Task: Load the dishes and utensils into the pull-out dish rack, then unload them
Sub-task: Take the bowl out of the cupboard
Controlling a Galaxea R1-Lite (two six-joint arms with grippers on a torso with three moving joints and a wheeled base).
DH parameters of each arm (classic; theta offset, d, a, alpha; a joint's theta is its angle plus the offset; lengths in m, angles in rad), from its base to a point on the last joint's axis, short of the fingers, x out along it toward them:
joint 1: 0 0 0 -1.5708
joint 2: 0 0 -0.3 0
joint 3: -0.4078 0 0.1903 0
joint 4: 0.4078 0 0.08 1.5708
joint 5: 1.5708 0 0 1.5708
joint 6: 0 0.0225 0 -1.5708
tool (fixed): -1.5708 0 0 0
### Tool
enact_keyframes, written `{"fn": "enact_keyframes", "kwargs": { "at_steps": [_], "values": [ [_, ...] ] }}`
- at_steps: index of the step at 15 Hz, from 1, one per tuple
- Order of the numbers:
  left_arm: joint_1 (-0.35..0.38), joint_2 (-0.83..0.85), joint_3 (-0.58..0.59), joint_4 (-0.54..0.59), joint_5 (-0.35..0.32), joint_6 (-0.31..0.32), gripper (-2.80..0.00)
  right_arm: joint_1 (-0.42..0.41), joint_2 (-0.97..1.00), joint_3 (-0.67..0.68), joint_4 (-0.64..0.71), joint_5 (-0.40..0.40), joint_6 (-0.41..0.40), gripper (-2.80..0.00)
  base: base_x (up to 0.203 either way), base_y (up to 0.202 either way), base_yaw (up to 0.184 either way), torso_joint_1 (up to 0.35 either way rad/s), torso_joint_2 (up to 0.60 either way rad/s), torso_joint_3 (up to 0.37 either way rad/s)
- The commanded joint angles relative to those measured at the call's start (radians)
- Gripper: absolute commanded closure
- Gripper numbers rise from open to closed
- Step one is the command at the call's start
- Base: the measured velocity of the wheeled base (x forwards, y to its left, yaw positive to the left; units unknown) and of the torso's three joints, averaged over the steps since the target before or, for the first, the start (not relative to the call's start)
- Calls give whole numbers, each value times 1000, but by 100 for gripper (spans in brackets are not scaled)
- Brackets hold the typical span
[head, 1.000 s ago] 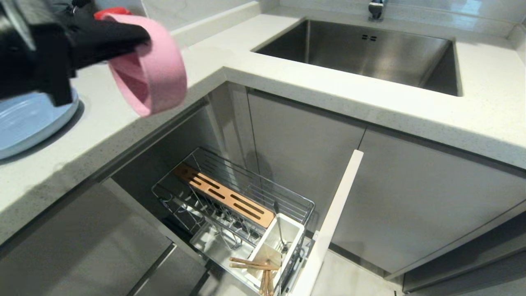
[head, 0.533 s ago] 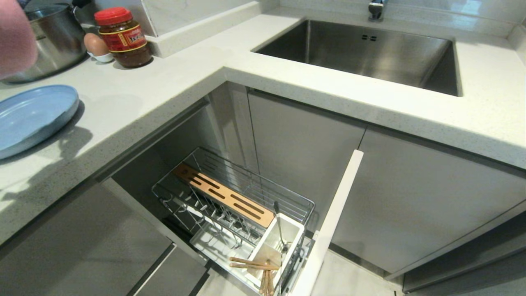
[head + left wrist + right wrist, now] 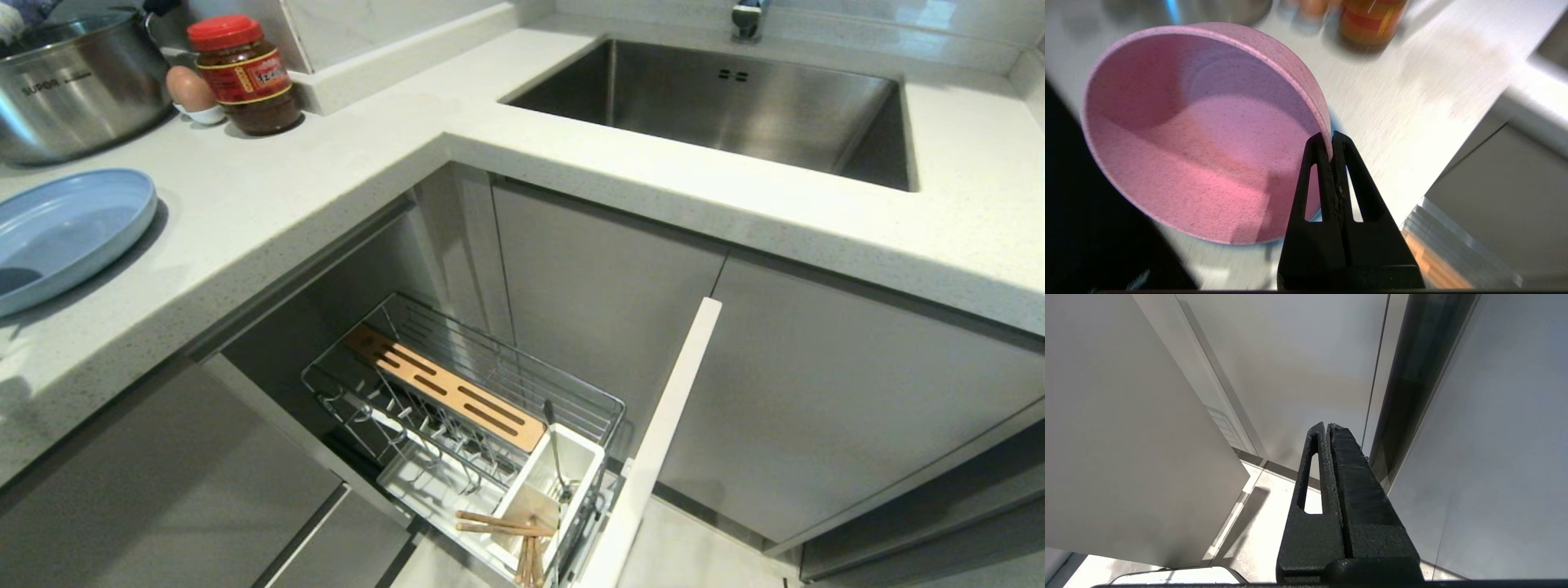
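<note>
Left gripper (image 3: 1331,136): jaws clamped on pink bowl (image 3: 1200,134) rim, above counter (image 3: 1412,94).
Right gripper (image 3: 1327,428): jaws together, beside cabinet panels.
Rack (image 3: 457,408): chopsticks (image 3: 506,527), utensil (image 3: 555,449) in cup.

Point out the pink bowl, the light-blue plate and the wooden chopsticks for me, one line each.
Matte pink round bowl (image 3: 1200,134): left wrist view, inner floor of the bowl.
Round light-blue shallow plate (image 3: 65,233): head view, middle of its dish, on the counter.
Thin light wooden chopsticks (image 3: 500,524): head view, shafts lying across the white cutlery cup's front.
</note>
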Motion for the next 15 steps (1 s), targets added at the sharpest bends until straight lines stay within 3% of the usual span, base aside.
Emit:
{"fn": "enact_keyframes", "kwargs": {
  "at_steps": [1,5,8,15],
  "values": [
    [15,121,-124,202,19,-9,0,0,-4,0,0,0,0,0,0,0,0,0,0,0],
    [16,225,-188,273,121,-29,0,0,-4,0,0,0,0,0,0,0,0,0,0,0],
    [12,257,-234,359,126,-29,0,0,-4,0,0,0,0,0,0,0,0,0,0,0],
    [10,280,-236,361,129,-28,0,0,-4,0,0,0,0,0,0,0,0,0,0,0]
  ]
}}
